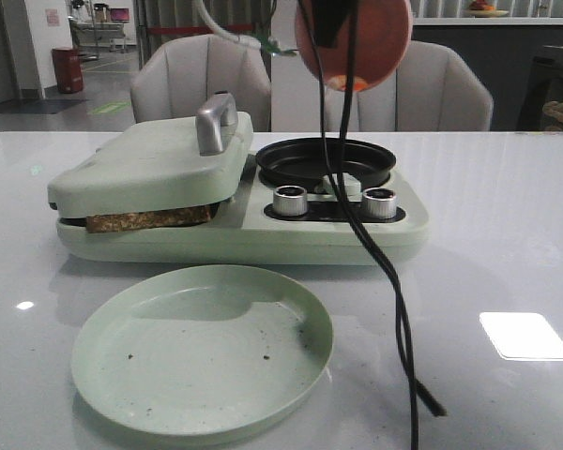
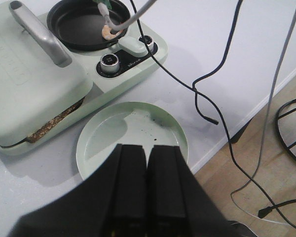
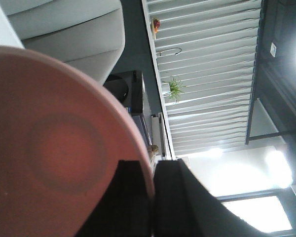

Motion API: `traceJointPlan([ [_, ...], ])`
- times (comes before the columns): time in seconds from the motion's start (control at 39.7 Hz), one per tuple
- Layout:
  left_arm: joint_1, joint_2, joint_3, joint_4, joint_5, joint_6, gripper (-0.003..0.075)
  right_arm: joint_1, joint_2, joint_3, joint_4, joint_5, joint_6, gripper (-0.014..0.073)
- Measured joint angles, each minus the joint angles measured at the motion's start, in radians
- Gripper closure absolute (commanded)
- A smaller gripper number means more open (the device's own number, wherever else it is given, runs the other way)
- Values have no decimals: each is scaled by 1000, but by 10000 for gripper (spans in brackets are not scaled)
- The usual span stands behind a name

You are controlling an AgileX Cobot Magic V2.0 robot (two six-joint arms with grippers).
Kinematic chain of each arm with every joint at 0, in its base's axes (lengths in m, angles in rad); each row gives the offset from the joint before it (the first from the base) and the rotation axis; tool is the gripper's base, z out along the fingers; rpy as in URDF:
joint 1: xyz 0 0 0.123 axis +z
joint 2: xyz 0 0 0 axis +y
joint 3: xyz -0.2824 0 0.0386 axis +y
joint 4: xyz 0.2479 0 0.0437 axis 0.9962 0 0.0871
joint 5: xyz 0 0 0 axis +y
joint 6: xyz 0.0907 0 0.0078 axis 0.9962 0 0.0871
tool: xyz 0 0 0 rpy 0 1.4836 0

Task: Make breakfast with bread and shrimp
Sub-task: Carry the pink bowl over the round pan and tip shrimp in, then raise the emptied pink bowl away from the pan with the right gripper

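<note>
The breakfast maker (image 1: pixel 338 234) is pale mint green, with a silver handle (image 1: pixel 215 122), two silver knobs (image 1: pixel 290 200) and a black pan (image 1: pixel 325 160) at its right. The bread (image 1: pixel 148 220) under its lid is speckled brown. The near plate (image 1: pixel 131 375) is pale green with dark crumbs. The raised plate (image 3: pixel 54 153) is salmon pink. The shrimp (image 2: pixel 108 32) is pale orange. The table (image 1: pixel 507 225) is glossy white, the cables (image 1: pixel 394 309) black.

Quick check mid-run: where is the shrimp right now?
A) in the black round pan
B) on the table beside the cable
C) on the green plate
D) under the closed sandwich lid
A: the shrimp lies in the black round pan; the green plate holds only crumbs.
</note>
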Motion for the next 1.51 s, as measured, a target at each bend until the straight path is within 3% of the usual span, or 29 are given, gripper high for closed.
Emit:
traceJointPlan([
  [0.38, 0, 0, 0, 0, 0, 0, 619, 0, -94, -5, -5, -18, -57, 546],
  [0.58, 0, 0, 0, 0, 0, 0, 619, 0, -43, 0, 58, -37, -50, 546],
  [0.88, 0, 0, 0, 0, 0, 0, 619, 19, -20, 8, 0, -62, -50, 546],
  [1.08, 0, 0, 0, 0, 0, 0, 619, 19, -45, 6, 22, 29, -34, 546],
  [1.23, 0, 0, 0, 0, 0, 0, 619, 13, -93, 6, 193, 94, -32, 546],
  [1.51, 0, 0, 0, 0, 0, 0, 619, -137, -331, 99, 767, 141, -32, 546],
])
